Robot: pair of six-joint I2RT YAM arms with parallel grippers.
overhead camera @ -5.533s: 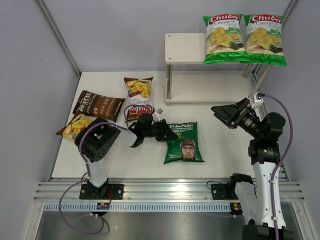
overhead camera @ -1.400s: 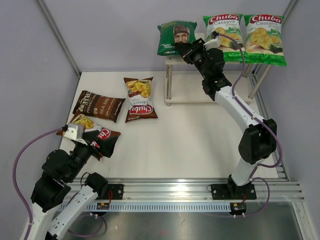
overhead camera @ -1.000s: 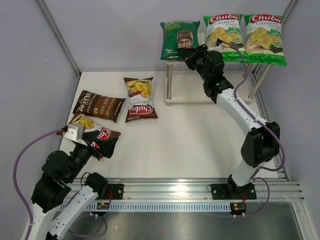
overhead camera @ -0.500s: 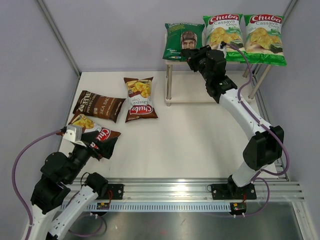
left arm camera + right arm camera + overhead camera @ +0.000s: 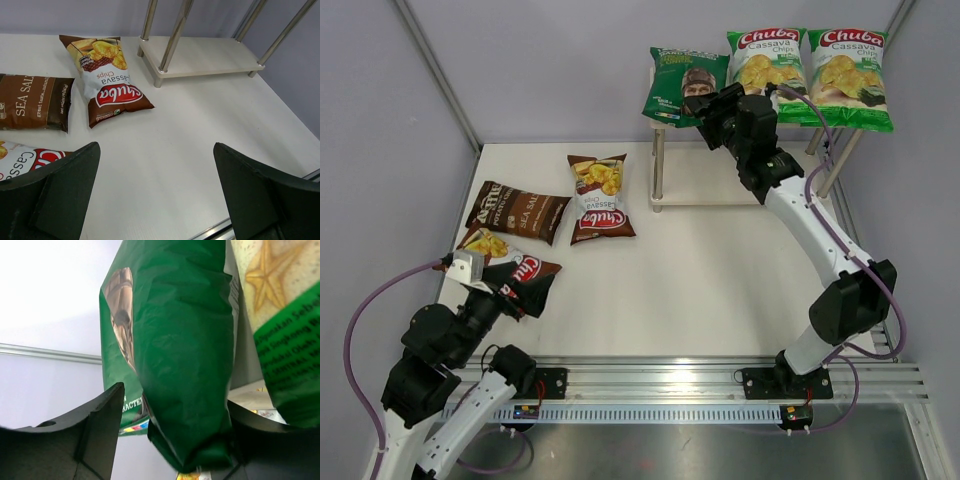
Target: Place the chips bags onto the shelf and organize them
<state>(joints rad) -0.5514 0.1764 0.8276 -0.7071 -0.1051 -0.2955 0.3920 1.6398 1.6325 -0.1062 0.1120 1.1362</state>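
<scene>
Upper center: right gripper [image 5: 705, 102] is sitting at the shelf [image 5: 712, 176] top, fingers parted loosely around the dark green bag [image 5: 675, 76]. Lower left: left gripper [image 5: 156, 150] is hanging wide open, holding nothing.

White table [image 5: 720, 270] sits between grey walls [image 5: 380, 150], aluminium rail [image 5: 660, 380] at front.

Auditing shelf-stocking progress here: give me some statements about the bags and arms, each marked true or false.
1. The dark green bag stands left of both green-white Chuba bags on top of the shelf. True.
2. The shelf's lower board holds a brown bag. False: no bag is on it.
3. The left arm's fingers grip a bag. False: they stand open, holding nothing.
4. The Sea Salt bag and two brown Chuba bags lie on the table. True.
</scene>
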